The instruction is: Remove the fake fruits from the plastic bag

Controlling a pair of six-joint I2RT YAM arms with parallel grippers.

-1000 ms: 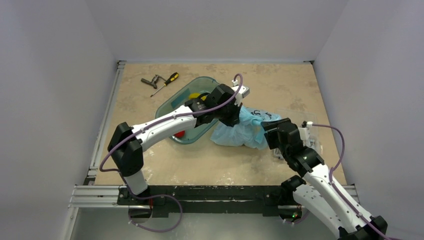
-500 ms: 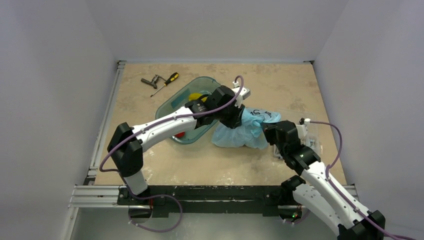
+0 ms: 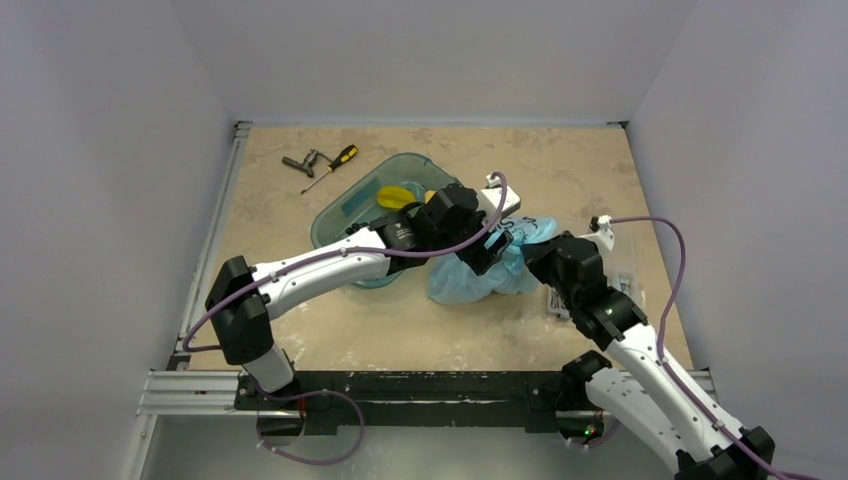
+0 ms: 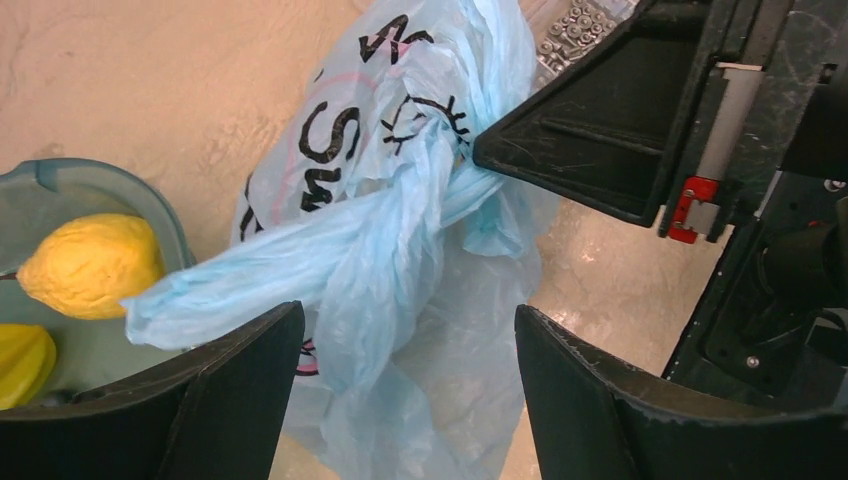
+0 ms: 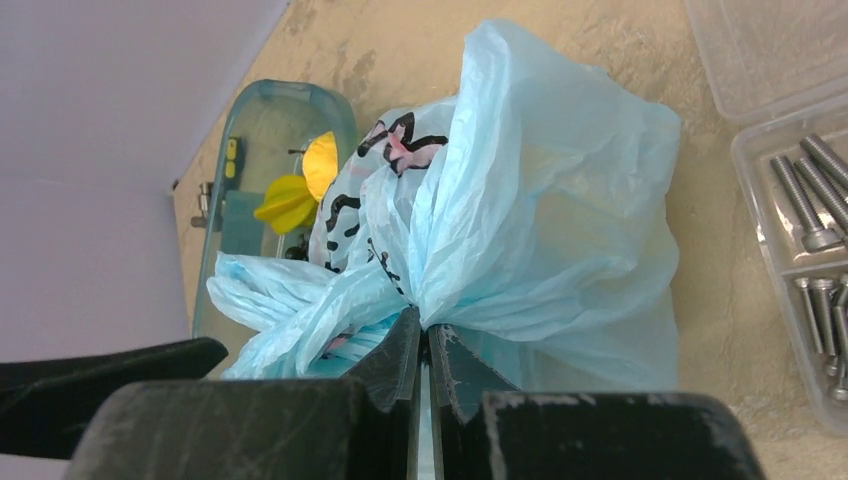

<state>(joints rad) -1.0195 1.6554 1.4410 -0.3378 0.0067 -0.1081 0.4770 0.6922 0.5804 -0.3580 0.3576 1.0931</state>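
The light-blue plastic bag (image 3: 478, 280) lies crumpled on the table beside the teal tray, its printed side up. My right gripper (image 5: 428, 338) is shut on the bag's (image 5: 540, 200) bunched neck, jaws pressed together on the film. My left gripper (image 4: 410, 385) hovers open over the bag (image 4: 400, 250), a twisted handle lying between its fingers (image 4: 230, 400) without being pinched. In the top view the left gripper (image 3: 492, 252) and right gripper (image 3: 532, 256) meet over the bag. Fake fruits show outside the bag, in the tray.
The teal tray (image 3: 340, 215) left of the bag holds a yellow pear (image 4: 90, 265) and a yellow-green star fruit (image 5: 285, 200). A screwdriver (image 3: 335, 165) and metal tools (image 3: 303, 162) lie at the back left. A clear box of bolts (image 5: 800, 220) sits right of the bag.
My left gripper has opened, let go of the bag and turned a little over it. My right gripper has shut on the bag's neck.
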